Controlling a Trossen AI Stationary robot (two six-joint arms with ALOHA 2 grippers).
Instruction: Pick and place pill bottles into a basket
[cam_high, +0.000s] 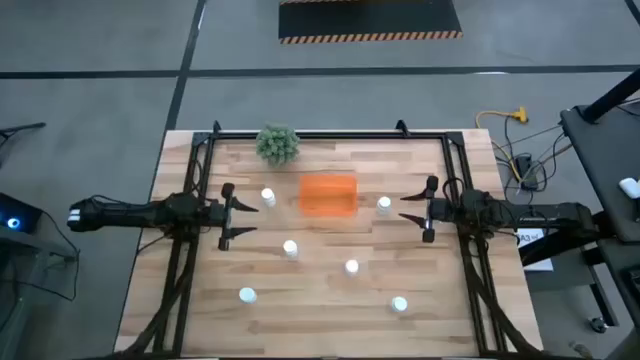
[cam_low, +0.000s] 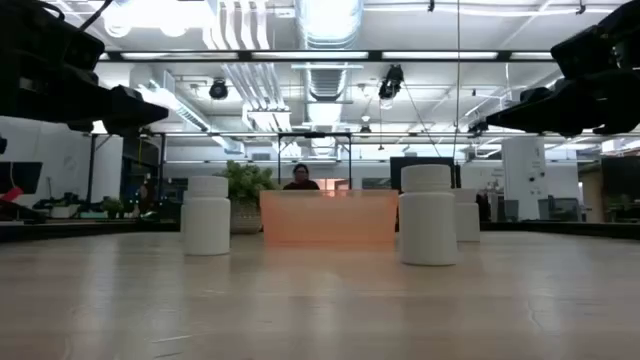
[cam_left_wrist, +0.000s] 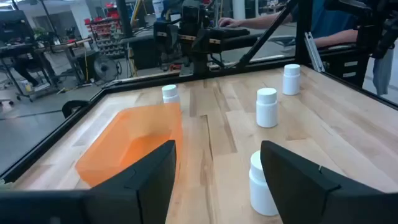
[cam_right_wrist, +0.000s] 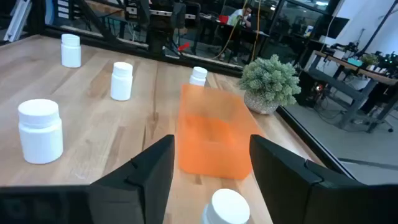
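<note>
Wooden table (cam_high: 330, 320), black frame rail around its edge. Item 1: basket (cam_high: 328, 195), bright orange, low-walled, empty, set slightly toward the far side of the table's middle. Item 2: 6 pill bottles, white with white caps, all upright on the wood and all outside the basket — one (cam_high: 268, 198) near the basket's left side, one (cam_high: 384, 205) near its right side, one (cam_high: 290, 249) and one (cam_high: 352, 267) on the near side of the basket, one (cam_high: 247, 295) toward the near left, one (cam_high: 399, 305) toward the near right. Item 3: green bushy plant (cam_high: 277, 143) at the far edge, just beyond the basket's left corner. Item 4: left gripper (cam_high: 228, 216), over the table's left side, fingers spread apart, holding nothing. Item 5: right gripper (cam_high: 430, 210), over the table's right side, fingers likewise spread, holding nothing — the bottle by the basket's right side stands just ahead of it.
</note>
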